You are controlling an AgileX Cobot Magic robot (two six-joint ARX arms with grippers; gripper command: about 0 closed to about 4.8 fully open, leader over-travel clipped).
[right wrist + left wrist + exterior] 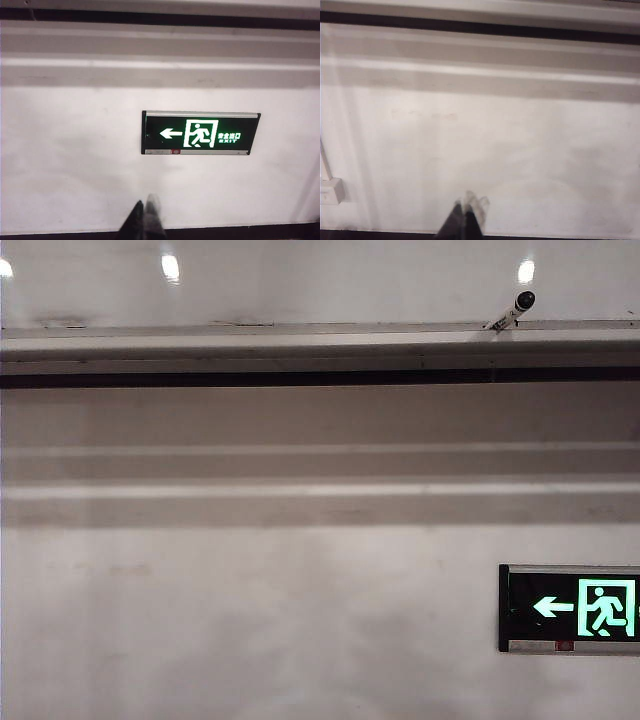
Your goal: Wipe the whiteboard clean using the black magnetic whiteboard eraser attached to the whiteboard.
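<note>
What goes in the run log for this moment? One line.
left gripper: shut, empty, facing matte off-white wall | right gripper: shut, empty, below green-lit exit sign | black eraser: unseen

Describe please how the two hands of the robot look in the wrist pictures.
Little shows. The left hand appears only as two dark, narrow, tapering fingers pressed together, blurred, against the pale wall. The right hand looks the same: two dark, pointed fingers side by side, one slightly greyer. No cables, markings or arm links are visible, and the exterior view shows neither arm.

Each wrist view shows a dark, tapered claw point(465, 220) point(145, 217).
</note>
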